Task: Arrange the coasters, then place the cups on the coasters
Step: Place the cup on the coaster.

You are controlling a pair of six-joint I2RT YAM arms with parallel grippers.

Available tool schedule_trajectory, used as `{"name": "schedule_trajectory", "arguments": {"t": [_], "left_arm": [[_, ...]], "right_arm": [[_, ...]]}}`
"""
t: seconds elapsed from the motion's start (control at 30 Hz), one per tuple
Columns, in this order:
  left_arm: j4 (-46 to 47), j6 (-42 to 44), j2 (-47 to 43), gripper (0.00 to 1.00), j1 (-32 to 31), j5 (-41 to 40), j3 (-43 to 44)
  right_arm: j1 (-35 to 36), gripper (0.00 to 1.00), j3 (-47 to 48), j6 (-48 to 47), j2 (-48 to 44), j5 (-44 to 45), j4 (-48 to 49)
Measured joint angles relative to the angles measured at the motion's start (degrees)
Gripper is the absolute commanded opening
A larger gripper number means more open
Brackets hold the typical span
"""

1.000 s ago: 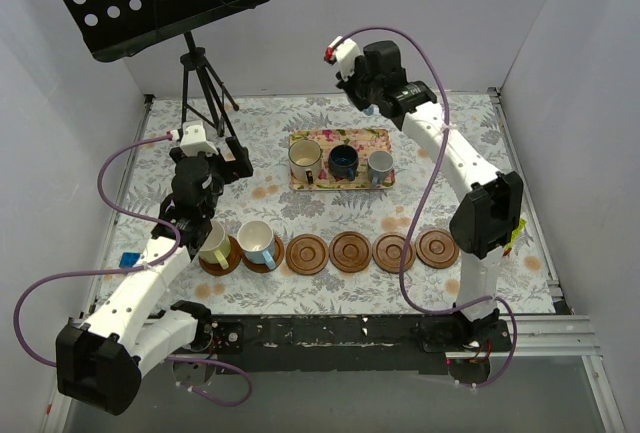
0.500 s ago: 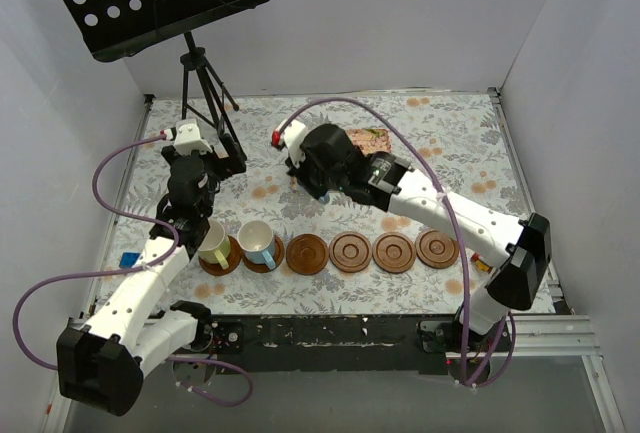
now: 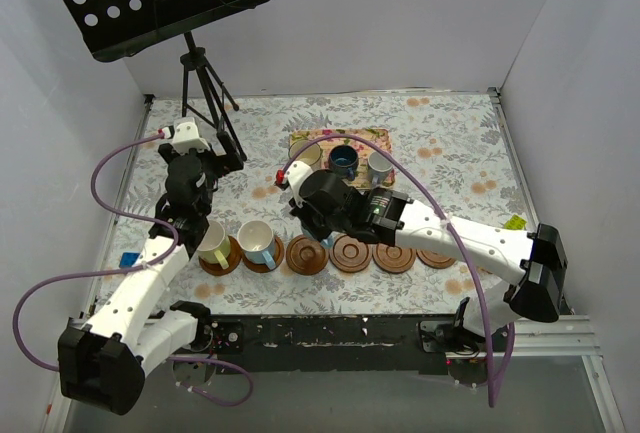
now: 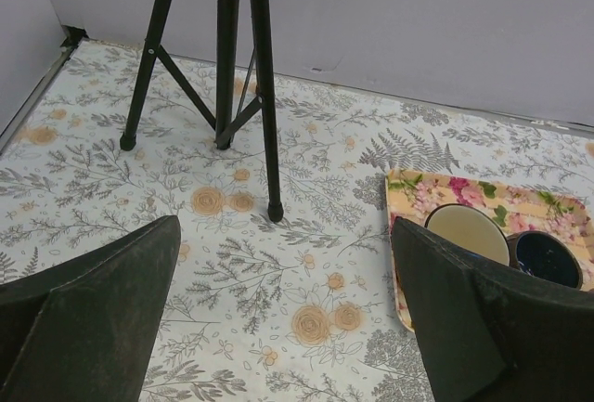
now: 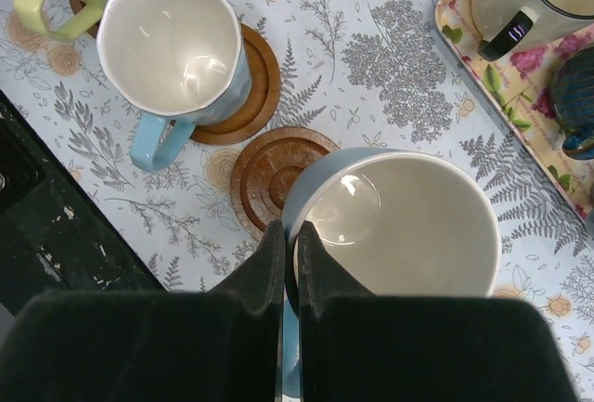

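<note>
Your right claw [image 5: 290,235], pinched shut on the rim of a light blue cup [image 5: 399,226], holds it partly over a bare coaster [image 5: 264,175] while your left claw [image 4: 283,235] gapes empty over the desk [image 4: 306,188]; released off-centre, the cup could tip or knock its blue neighbour [image 5: 167,45].

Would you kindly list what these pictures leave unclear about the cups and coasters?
Top view: the right arm mostly covers the held light blue mug, so its contact with the third coaster is hidden.
Right wrist view: the mug's own body hides its base; resting or hovering, cannot tell.
Left wrist view: a finger of the left gripper covers part of the dark blue mug; the grey-blue mug falls outside the frame.
</note>
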Motion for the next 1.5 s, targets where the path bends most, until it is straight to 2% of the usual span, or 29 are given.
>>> {"name": "schedule_trajectory", "arguments": {"t": [0.37,0.7,0.9,1.2,1.5], "left_arm": [[-2.5,-2.2,0.5,0.98,0.0,3.6,1.1],[-5.1,-3.9,0.3,0.98,0.0,6.2,1.6],[-5.8,-4.2,0.3,0.98,0.0,6.4,1.6],[-6.0,-4.3,0.9,0.98,0.0,6.5,1.8],[-6.0,-4.8,1.4,0.98,0.0,7.5,1.8]], "right_arm": [[2.8,0.01,-2.0,2.5,0.5,2.8,3.2],[3.9,0.01,-2.2,3.6,8.1,5.4,6.0],[4.0,0.01,-2.6,4.3,8.1,5.5,7.5],[4.7,0.01,-8.5,7.5,8.0,4.0,9.7],[5.0,0.01,-8.7,8.3,7.6,4.1,10.4]]}}
